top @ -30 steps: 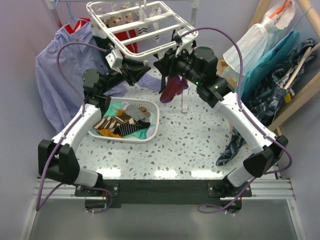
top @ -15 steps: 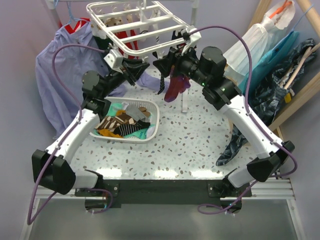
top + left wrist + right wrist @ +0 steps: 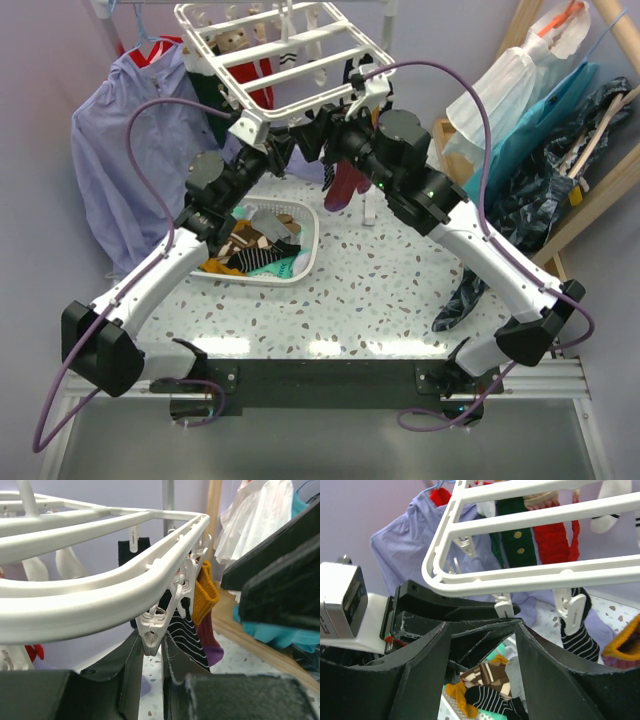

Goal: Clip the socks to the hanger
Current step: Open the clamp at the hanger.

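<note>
Socks (image 3: 252, 246) lie heaped in the basket (image 3: 309, 250), and a few hang clipped along the hanger (image 3: 100, 600). Among them are a striped sock (image 3: 187, 637) and an orange sock (image 3: 206, 592), just past the clip (image 3: 152, 627) that seems to be our target. We see no sock in either gripper. The right gripper (image 3: 482, 630) has its fingers spread wide, facing the left gripper (image 3: 152, 652). The left fingers stand a narrow gap apart right under that clip, and we cannot tell whether they touch it. We judge crowding the main risk: both grippers meet under one edge of the hanger. A small misjudged move could knock them together or shove the hanger. It looks free to swing, which would carry the clip out of the gap. An off-centre squeeze could twist the clip aside, and a drifting finger could drag the striped sock loose.
</note>
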